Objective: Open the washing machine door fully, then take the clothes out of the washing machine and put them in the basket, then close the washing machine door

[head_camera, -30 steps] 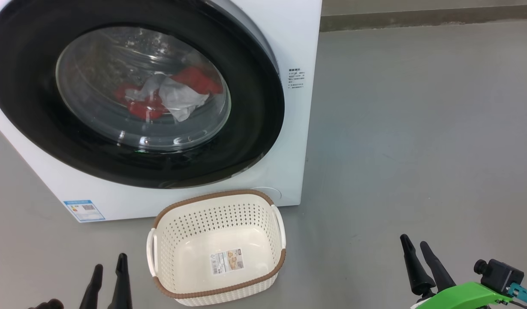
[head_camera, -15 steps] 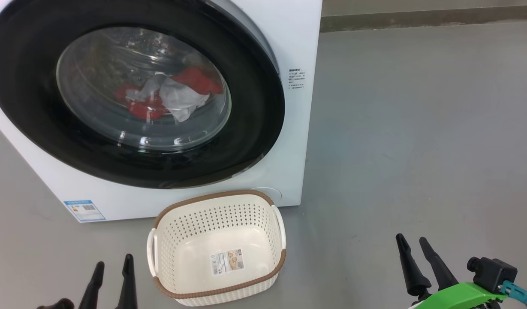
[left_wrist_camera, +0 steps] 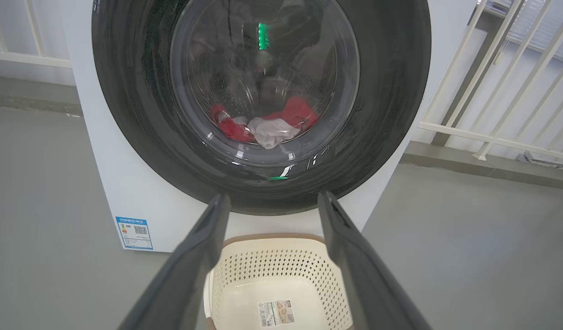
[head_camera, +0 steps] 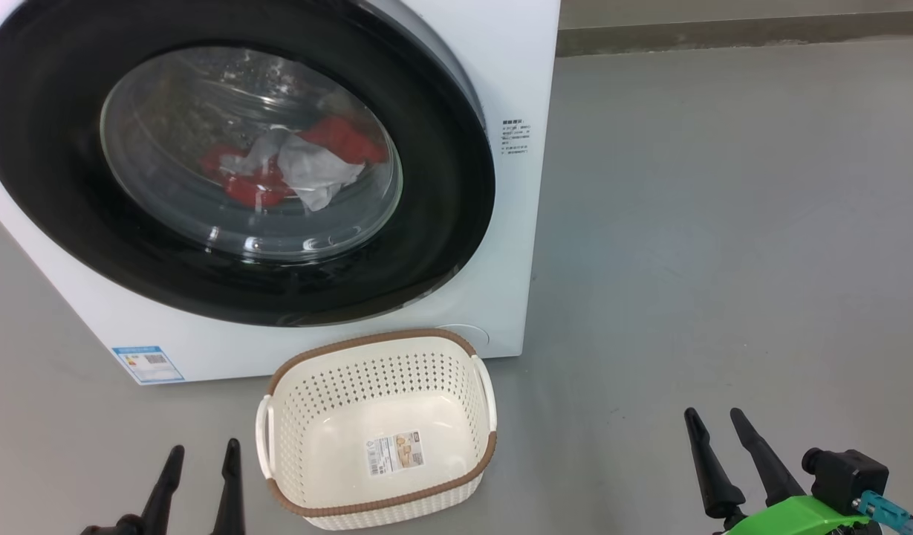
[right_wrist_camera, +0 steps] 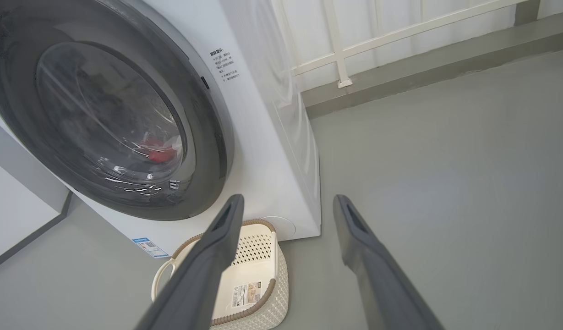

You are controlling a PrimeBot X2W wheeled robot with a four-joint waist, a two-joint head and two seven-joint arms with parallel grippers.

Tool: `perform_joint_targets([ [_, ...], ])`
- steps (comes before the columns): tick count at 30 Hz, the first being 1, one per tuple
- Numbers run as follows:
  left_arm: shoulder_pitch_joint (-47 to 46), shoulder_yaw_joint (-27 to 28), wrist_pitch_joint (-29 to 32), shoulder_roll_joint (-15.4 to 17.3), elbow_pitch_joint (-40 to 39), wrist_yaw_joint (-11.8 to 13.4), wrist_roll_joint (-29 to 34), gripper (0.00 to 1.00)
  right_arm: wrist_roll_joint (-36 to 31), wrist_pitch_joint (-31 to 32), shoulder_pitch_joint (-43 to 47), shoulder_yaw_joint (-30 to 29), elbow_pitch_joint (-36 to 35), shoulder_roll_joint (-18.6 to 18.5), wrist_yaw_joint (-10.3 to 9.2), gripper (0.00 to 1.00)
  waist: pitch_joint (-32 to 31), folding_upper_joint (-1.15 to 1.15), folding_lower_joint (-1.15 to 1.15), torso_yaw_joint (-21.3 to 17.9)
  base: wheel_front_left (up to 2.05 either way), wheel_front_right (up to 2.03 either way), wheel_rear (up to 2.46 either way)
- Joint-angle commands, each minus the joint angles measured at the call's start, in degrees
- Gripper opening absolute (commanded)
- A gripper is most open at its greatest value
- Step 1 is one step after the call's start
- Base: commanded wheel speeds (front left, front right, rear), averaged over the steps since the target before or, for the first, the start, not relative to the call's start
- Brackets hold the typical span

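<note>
The washing machine (head_camera: 519, 67) fills the upper left of the head view, its door (head_camera: 445, 186) shut against the white front. Behind the door's window, the red and white clothes (head_camera: 337, 139) lie inside. The basket (head_camera: 367, 339) stands on the grey floor (head_camera: 723, 223) at lower centre, just before the machine. The left tool (head_camera: 204, 446) at lower left and the right tool (head_camera: 714, 412) at lower right are both released, fingers spread, grasping nothing.
</note>
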Motion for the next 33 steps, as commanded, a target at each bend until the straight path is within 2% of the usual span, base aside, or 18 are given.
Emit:
perform_joint_targets([
  [1,-0.56,1.34,-1.03,0.87,-1.87,0.12,2.23,1.0,-2.4,-0.95,-0.29,1.02,-1.48,-0.78,0.08,1.0,0.06,0.0,0.0,0.02,0.0,0.0,0.0],
  [17,-0.3,1.26,-3.73,1.11,-2.03,-0.04,11.52,1.0,-14.22,-3.61,1.19,-1.56,-1.84,0.28,0.09,1.0,0.21,0.0,0.0,0.4,0.0,0.0,0.0],
  [33,-0.46,1.88,-3.73,1.11,-0.88,-0.19,10.56,1.0,-14.47,-3.61,2.15,-2.63,-1.21,0.34,0.09,1.0,-0.24,0.0,0.0,0.73,0.0,0.0,0.0],
])
